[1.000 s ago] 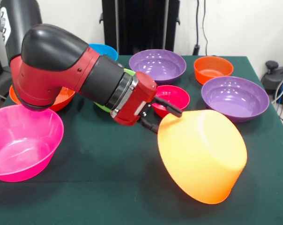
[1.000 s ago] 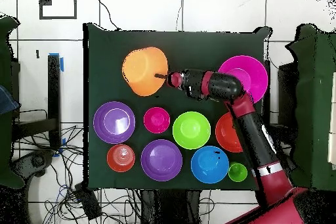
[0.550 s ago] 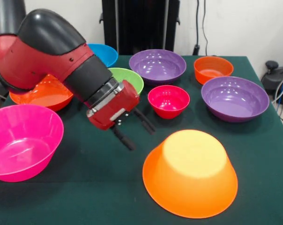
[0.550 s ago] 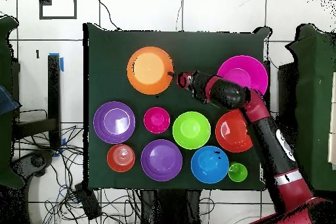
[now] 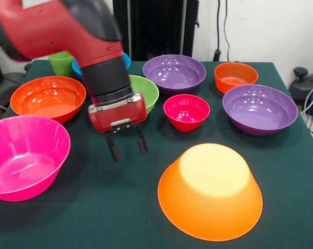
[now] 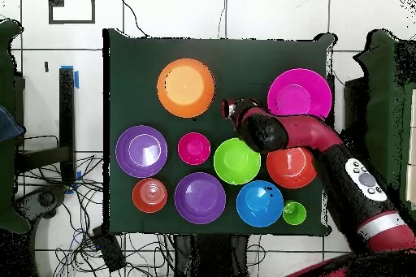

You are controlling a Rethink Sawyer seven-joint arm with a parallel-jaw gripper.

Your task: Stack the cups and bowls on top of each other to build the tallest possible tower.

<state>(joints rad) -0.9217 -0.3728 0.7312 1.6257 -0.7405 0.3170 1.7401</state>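
Note:
The large orange bowl (image 5: 211, 189) (image 6: 186, 88) lies upturned on the green cloth, alone, with nothing on it. My gripper (image 5: 128, 152) (image 6: 227, 110) hangs just above the cloth to its left in the front view, pointing down, open and empty. The pink bowl (image 5: 24, 155) (image 6: 300, 95) sits upright on the gripper's other side. Behind stand the green bowl (image 5: 144, 88) (image 6: 236, 161), the small magenta-red bowl (image 5: 186, 110) (image 6: 194, 148), two purple bowls (image 5: 174, 71) (image 5: 260, 108), two red-orange bowls (image 5: 47, 98) (image 5: 236, 75), the blue bowl (image 6: 260, 203) and the light-green cup (image 5: 60, 63) (image 6: 294, 213).
All bowls except the orange one stand open side up, each apart from the others. My arm (image 6: 309, 136) reaches over the larger red-orange bowl (image 6: 292, 168). Bare cloth (image 5: 120, 207) lies between the pink and orange bowls.
A second ago my gripper held the orange bowl tilted by its rim. The bowl now rests upturned on the cloth, and the gripper has let go, drawn away and turned downward.

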